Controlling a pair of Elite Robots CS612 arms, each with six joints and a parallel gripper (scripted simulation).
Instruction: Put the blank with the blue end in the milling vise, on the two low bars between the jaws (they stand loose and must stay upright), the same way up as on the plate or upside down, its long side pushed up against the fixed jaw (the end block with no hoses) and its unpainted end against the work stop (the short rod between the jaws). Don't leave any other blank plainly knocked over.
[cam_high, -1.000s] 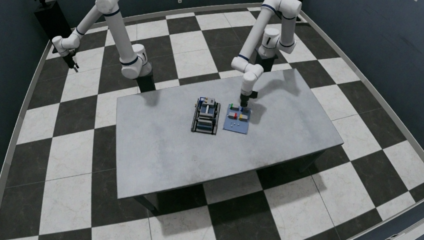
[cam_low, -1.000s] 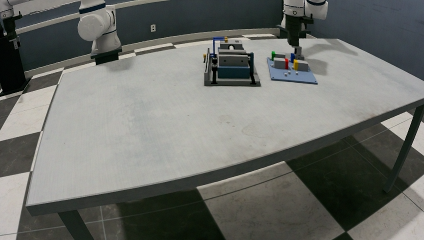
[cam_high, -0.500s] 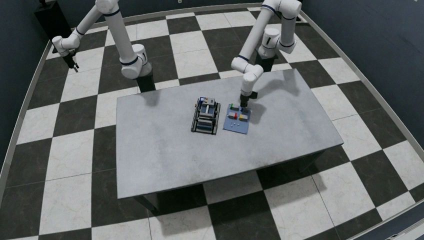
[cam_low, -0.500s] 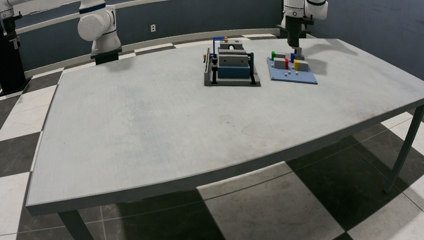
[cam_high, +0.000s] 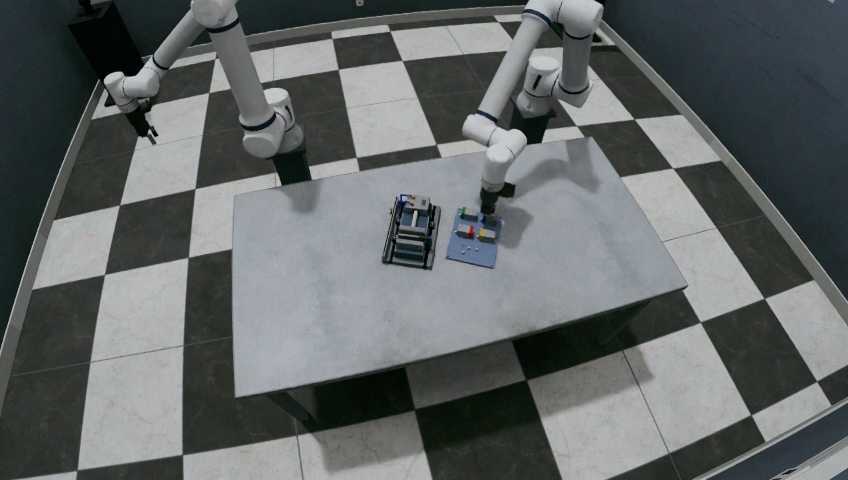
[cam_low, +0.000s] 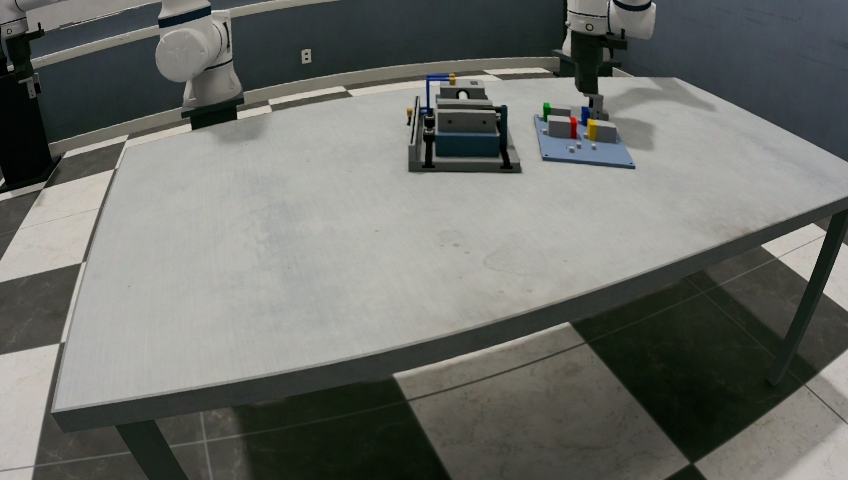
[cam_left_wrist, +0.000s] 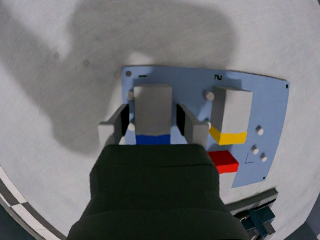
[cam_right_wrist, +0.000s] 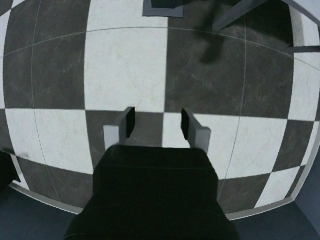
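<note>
Left wrist: gray, blue-ended blank (cam_low: 585, 115) (cam_left_wrist: 153, 111).

On the tabletop (cam_low: 357, 249), the milling vise (cam_low: 467, 144) stands near the blue plate (cam_low: 586, 155), apart from it. The plate carries blanks with green (cam_low: 559, 110), red (cam_low: 558, 126), yellow (cam_low: 604, 131) and blue (cam_low: 585, 115) ends.

four blanks (cam_high: 469, 216) (cam_low: 559, 126), one vise (cam_high: 411, 231) (cam_low: 467, 142), one plate (cam_high: 473, 256) (cam_low: 586, 157), two arms (cam_high: 232, 65) (cam_high: 505, 77), one table (cam_high: 357, 309) (cam_low: 327, 267)

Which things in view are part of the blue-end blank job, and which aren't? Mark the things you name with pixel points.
Job:
- blue-end blank (cam_low: 584, 115) (cam_left_wrist: 153, 112)
- milling vise (cam_high: 409, 252) (cam_low: 467, 144)
- left gripper (cam_high: 487, 212) (cam_left_wrist: 153, 122)

Not needed:
- green-end blank (cam_high: 469, 216) (cam_low: 559, 111)
- red-end blank (cam_high: 465, 230) (cam_low: 559, 126) (cam_left_wrist: 224, 161)
- yellow-end blank (cam_high: 487, 235) (cam_low: 603, 130) (cam_left_wrist: 235, 111)
- right gripper (cam_high: 152, 136) (cam_right_wrist: 157, 124), away over the floor
</note>
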